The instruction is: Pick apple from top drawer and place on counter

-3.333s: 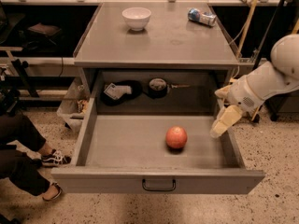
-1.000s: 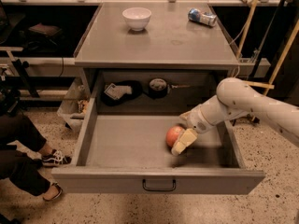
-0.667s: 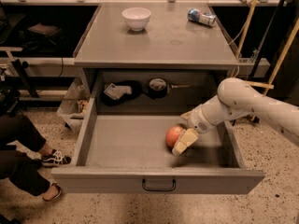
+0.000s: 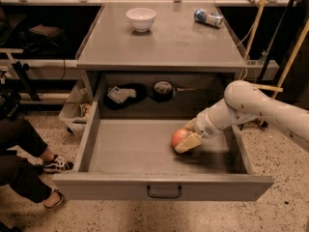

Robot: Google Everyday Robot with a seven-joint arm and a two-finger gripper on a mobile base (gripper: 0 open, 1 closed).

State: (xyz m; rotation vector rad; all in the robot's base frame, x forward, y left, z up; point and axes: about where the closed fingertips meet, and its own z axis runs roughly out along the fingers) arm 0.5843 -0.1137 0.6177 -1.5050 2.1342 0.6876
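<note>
Hand (image 4: 185, 140) low in top drawer (image 4: 164, 185) — against apple (image 4: 176, 136)

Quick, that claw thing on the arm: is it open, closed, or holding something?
Gripper: down inside the top drawer, right against the apple. It cannot be told whether it is open, closed or gripping.
</note>
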